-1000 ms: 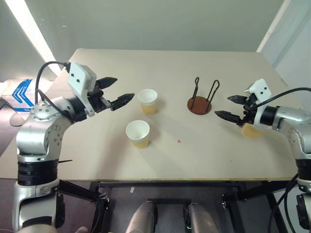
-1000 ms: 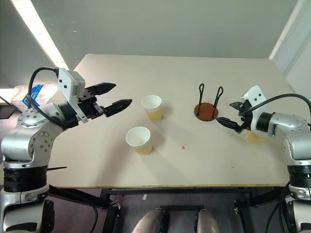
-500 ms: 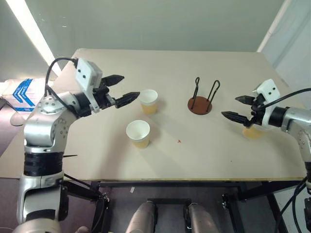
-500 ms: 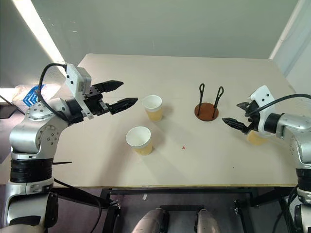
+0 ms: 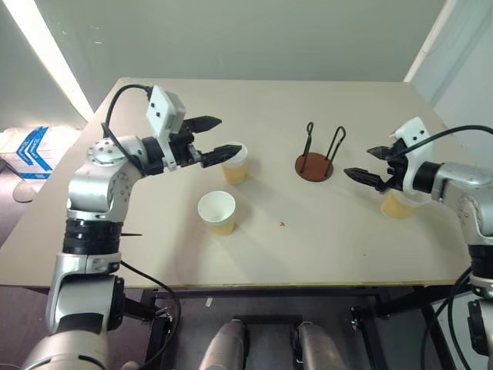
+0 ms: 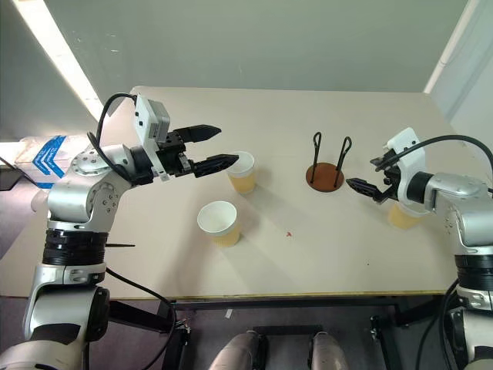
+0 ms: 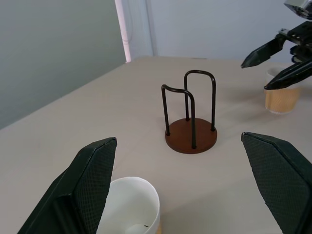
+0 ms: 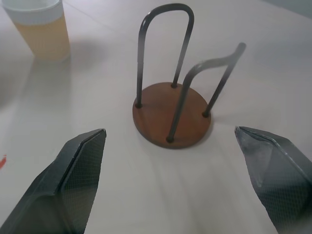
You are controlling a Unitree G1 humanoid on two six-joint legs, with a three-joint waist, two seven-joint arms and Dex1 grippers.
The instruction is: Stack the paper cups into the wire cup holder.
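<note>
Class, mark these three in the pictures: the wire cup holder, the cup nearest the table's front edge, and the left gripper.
wire cup holder (image 5: 314, 168), left eye view, on its round base.
front cup (image 5: 216, 208), left eye view, on its white inside.
left gripper (image 5: 218, 138), left eye view, midway between its fingertips.

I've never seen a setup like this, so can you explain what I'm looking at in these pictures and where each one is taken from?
It is a two-armed robot at a table. The two wide pictures come from cameras in its head, looking down. The two close pictures come from cameras on its wrists, looking out between black fingers.

On the table stand three paper cups, the far cup, the near cup and the right cup, plus an empty wire holder.

The left gripper is open beside the far cup. The right gripper is open above the right cup. Nothing is held.
</note>
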